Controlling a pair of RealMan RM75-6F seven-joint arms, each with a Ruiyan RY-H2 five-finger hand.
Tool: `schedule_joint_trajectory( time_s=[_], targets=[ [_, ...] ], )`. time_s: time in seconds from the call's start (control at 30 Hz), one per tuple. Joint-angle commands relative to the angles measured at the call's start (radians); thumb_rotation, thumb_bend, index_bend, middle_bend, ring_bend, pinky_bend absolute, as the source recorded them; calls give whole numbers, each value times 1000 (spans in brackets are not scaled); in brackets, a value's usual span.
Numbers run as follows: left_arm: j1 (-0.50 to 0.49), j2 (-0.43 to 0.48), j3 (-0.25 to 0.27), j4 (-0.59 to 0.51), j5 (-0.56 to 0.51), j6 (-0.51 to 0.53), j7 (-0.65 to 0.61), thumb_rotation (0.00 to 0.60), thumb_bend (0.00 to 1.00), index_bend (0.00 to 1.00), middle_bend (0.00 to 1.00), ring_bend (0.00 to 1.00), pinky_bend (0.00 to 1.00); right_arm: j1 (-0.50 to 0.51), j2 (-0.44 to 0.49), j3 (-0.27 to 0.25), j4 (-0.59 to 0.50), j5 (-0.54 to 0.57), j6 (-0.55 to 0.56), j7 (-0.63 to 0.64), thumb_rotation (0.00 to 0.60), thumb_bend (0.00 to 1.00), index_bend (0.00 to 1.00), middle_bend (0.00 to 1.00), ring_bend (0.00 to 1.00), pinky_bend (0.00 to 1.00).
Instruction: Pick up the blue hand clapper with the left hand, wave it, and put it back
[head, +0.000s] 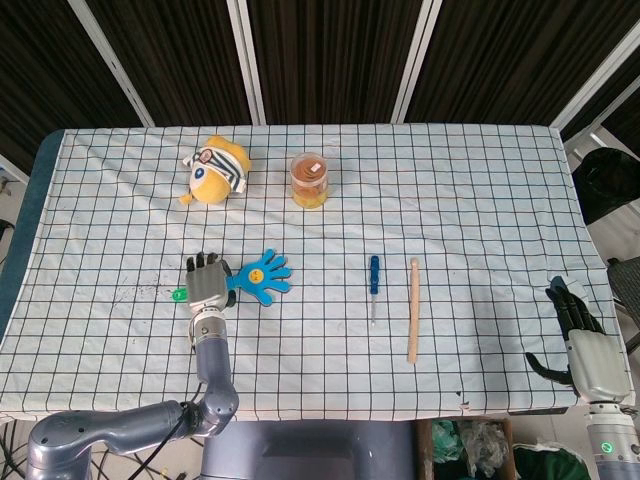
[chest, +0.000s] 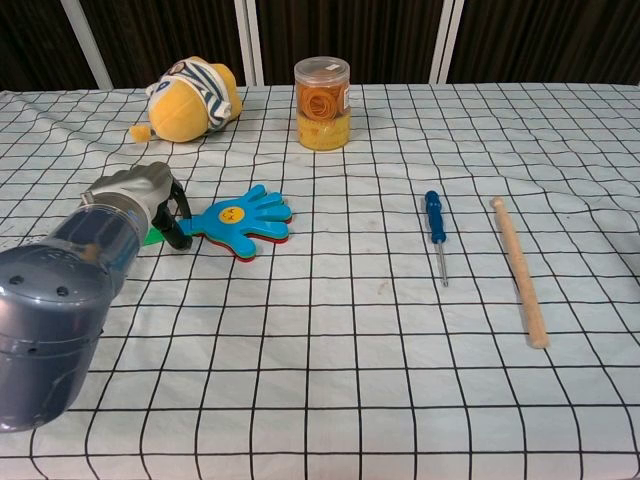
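Observation:
The blue hand clapper (head: 262, 277) (chest: 240, 221) lies flat on the checked cloth at centre left, palm end pointing right. Its green handle end (head: 178, 294) (chest: 152, 237) sticks out on the left of my left hand (head: 207, 283) (chest: 150, 195). That hand sits over the handle, with its dark fingers (chest: 180, 226) curled down around it where the handle meets the blue palm. My right hand (head: 585, 345) hovers at the table's front right corner, fingers apart and holding nothing; the chest view does not show it.
A yellow plush toy (head: 218, 170) (chest: 190, 98) and a clear jar with orange contents (head: 310, 180) (chest: 322, 102) stand at the back. A blue-handled screwdriver (head: 374, 285) (chest: 436, 232) and a wooden stick (head: 413, 308) (chest: 518, 268) lie right of centre.

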Motion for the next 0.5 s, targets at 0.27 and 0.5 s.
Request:
schedule_joint_trajectory(
  time_s=[0.27, 0.5],
  targets=[
    [4, 6, 4, -9, -2, 1, -4, 600, 354, 423, 155, 3, 53, 0, 1, 0, -1, -1, 0, 1, 600, 202, 0, 0, 0, 155],
    [3, 15, 1, -21, -6, 1, -4, 600, 354, 423, 155, 3, 59, -1, 0, -1, -1, -2, 1, 0, 600, 202, 0, 0, 0, 155]
  ],
)
